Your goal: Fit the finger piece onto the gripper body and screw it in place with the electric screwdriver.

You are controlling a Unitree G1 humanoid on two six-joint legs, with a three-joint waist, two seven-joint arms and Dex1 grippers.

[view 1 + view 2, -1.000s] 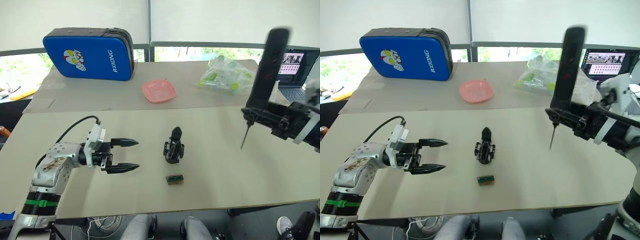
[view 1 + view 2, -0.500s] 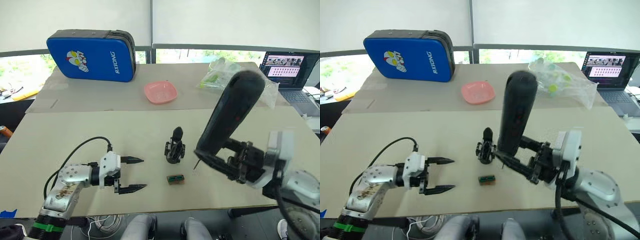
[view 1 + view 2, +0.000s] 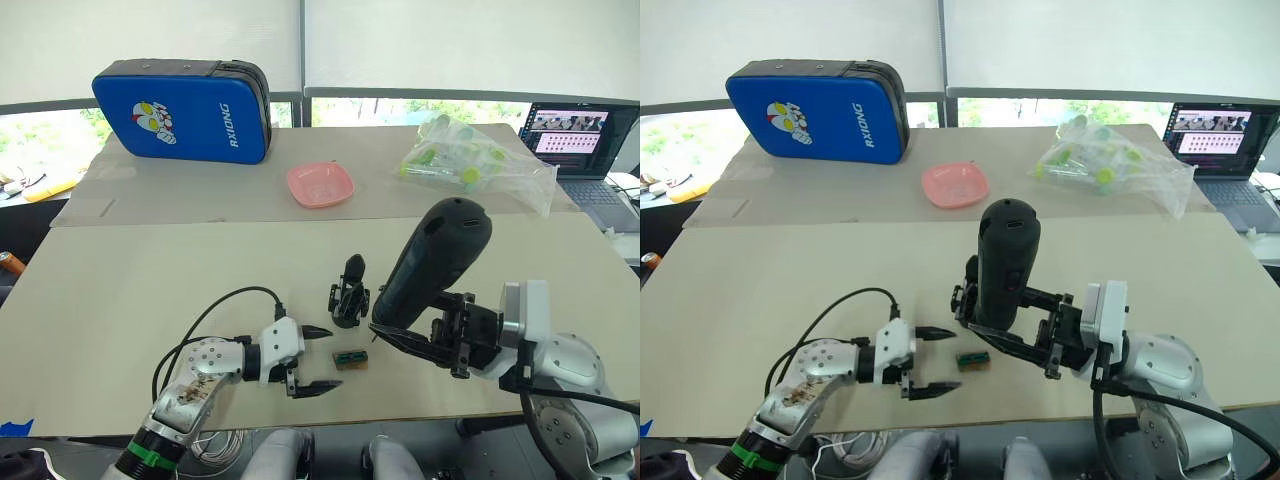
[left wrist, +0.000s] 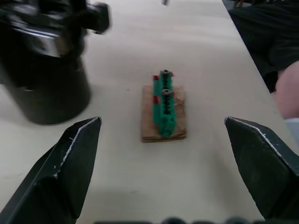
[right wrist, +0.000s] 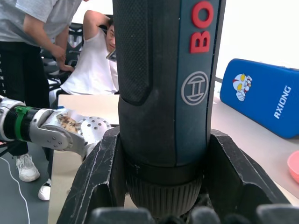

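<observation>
Trouble looks most likely around the small green-and-brown block (image 3: pixel 350 358), because both arms crowd it from either side. On the left, the left gripper (image 3: pixel 316 362) lies low on the table (image 3: pixel 120 290) with its two black fingers spread well apart, pointing at the block; the left wrist view puts the block squarely between those fingers. If it is taken for the finger piece, the wrong thing gets lifted, and I can't spot a loose finger piece anywhere on the table. Just beyond the block stands the gripper body (image 3: pixel 348 297), upright, its one pointed finger up. To the right, the right gripper (image 3: pixel 1055 340) is clamped around the electric screwdriver (image 3: pixel 432 262), which leans over the gripper body and block. A sweep from that heavy tool could knock the body flat or collide with the left fingers.
</observation>
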